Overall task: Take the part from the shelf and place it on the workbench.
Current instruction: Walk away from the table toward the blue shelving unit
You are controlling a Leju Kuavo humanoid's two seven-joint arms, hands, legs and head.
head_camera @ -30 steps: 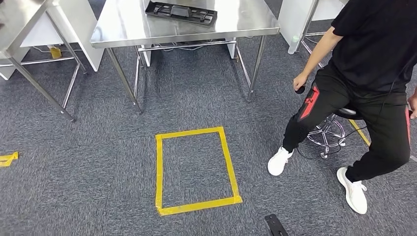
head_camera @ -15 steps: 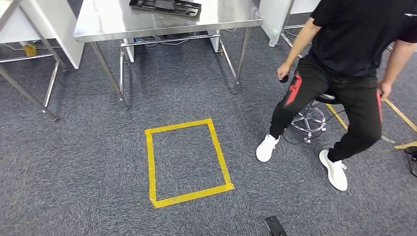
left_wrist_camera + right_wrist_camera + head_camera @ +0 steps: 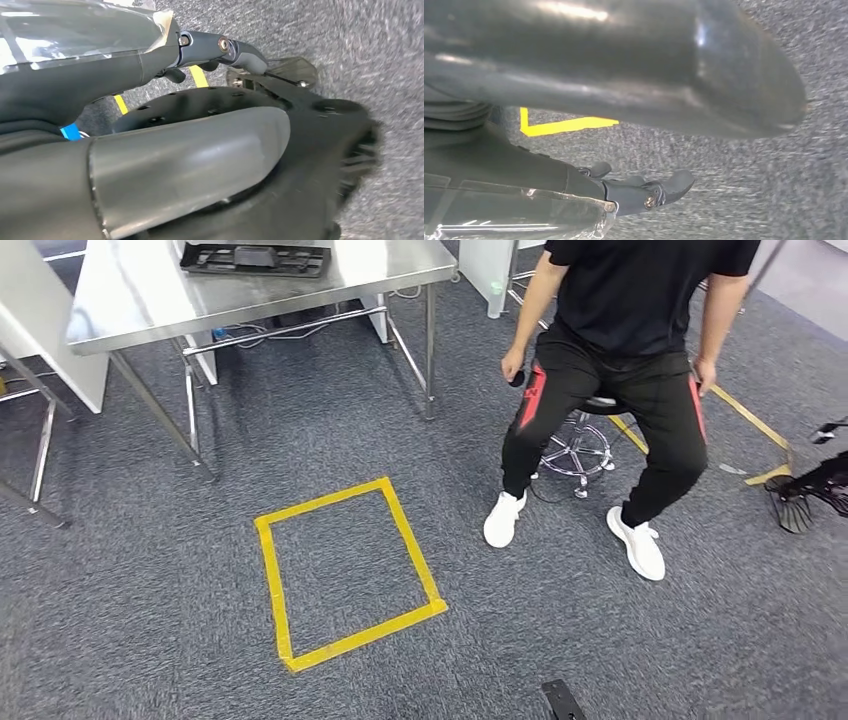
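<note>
Carpet (image 3: 150,620), grey and speckled, covers the floor, and one yellow tape rectangle (image 3: 271,580) is stuck to it in the middle of the room. Beyond the rectangle stands one steel workbench (image 3: 250,295). One flat black part (image 3: 255,258) lies on its top near the far edge, apart from both of the robot's hands. Cables trail on the floor under the bench. A second steel table (image 3: 40,455) shows its legs at the left side, just beside a white panel (image 3: 50,330).

One person (image 3: 640,300) in black clothes with red stripes on the trousers sits on one chrome stool (image 3: 575,450) to the right of the workbench, two white shoes (image 3: 503,518) planted on the carpet, a small dark object in one hand. Behind the stool a yellow tape strip (image 3: 750,420) runs along the floor, and a black item (image 3: 810,490) lies at the right edge; I cannot tell what it is.

Left hand (image 3: 200,145) hangs over the carpet, thumb and dark fingers apart, nothing pinched between them. Right hand (image 3: 624,75) hangs likewise, thumb well away from the slightly bent fingers, holding nothing, with a corner of yellow tape on the floor below.
</note>
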